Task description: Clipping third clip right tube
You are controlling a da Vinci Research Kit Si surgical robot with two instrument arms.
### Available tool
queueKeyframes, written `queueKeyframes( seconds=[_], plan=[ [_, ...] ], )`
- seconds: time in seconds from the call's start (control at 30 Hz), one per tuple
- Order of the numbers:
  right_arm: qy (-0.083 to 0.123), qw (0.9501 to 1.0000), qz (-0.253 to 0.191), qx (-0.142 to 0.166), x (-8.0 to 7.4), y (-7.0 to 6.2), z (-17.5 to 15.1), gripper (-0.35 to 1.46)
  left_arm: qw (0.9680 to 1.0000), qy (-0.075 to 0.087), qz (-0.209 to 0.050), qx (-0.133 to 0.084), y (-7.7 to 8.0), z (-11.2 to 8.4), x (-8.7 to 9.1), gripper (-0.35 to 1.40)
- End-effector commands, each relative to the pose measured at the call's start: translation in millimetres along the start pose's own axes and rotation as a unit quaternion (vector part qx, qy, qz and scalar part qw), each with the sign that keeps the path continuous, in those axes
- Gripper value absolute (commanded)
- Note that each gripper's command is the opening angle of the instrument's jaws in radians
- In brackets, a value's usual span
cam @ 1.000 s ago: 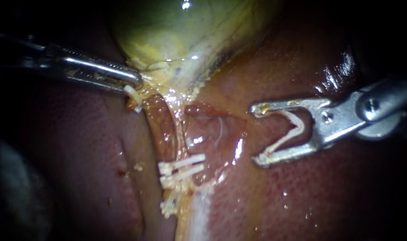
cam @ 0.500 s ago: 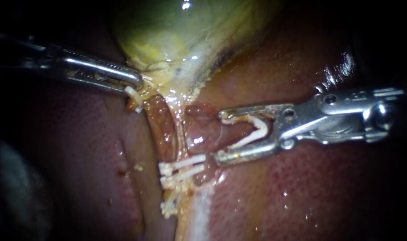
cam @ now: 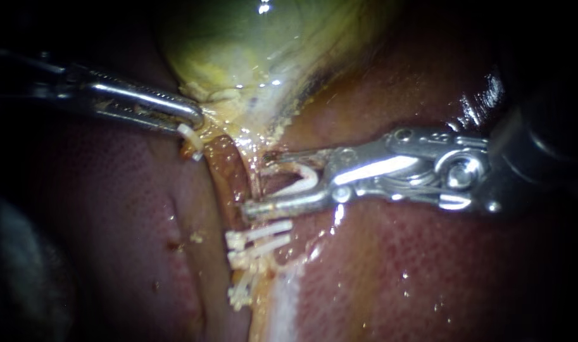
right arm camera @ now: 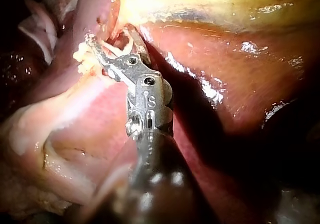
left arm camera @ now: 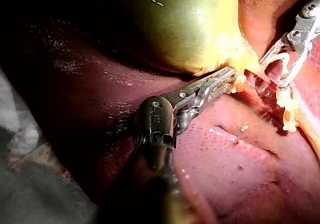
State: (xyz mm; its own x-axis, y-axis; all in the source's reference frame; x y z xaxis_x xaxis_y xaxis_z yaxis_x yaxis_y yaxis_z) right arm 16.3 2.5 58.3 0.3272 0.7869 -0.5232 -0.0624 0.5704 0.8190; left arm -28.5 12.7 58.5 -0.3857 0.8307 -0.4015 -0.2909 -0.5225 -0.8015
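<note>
The green-yellow gallbladder [cam: 251,44] narrows to one uncut tube running down over the liver [cam: 428,272]. My left instrument [cam: 190,120] is shut on the pale tissue at the gallbladder's neck [left arm camera: 235,59]. My right instrument [cam: 257,182] carries a V-shaped white clip [cam: 301,180] held in both jaws, which stand apart. Its jaws straddle the thin right tube [cam: 258,166], just above two white clips [cam: 260,235] that sit closed on it. In the right wrist view the same jaws [right arm camera: 112,39] reach into the tissue under the gallbladder.
The left tube [cam: 228,171] is cut, and brownish tissue shows beside the right one. A small white clip [cam: 190,140] sits just below my left jaws. Another white clip [cam: 240,292] lies lower on the strand. Wet liver surrounds everything; a pale band [cam: 285,304] runs downward.
My right instrument has travelled left from open liver to the tube, and its jaws with the clip have narrowed around it. My left instrument has held still.
</note>
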Motion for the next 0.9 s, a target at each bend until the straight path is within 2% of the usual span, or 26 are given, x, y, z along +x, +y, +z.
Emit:
queueKeyframes(
  seconds=[0.03,0.17,0.5,0.7,0.9],
  plan=[
    [0.008,0.9999,0.008,0.003,0.2,0.1,0.4,0.46,1.0000,0.000,0.000,0.000,0.0,0.1,0.0,-0.35],
    [0.032,0.9991,0.024,0.017,0.5,0.2,1.3,0.45,1.0000,0.000,0.000,0.000,0.0,0.1,0.0,-0.35],
    [0.074,0.9956,0.037,0.044,1.4,0.0,1.8,0.46,1.0000,0.000,0.000,0.000,0.0,0.1,0.0,-0.35],
    [0.092,0.9931,0.043,0.057,3.2,-0.7,0.9,0.45,1.0000,0.000,0.000,0.000,0.0,0.1,0.0,-0.35],
    [0.096,0.9925,0.046,0.060,4.1,-0.9,0.5,0.42,1.0000,0.000,0.000,0.000,0.0,0.1,0.0,-0.35]
  ],
)
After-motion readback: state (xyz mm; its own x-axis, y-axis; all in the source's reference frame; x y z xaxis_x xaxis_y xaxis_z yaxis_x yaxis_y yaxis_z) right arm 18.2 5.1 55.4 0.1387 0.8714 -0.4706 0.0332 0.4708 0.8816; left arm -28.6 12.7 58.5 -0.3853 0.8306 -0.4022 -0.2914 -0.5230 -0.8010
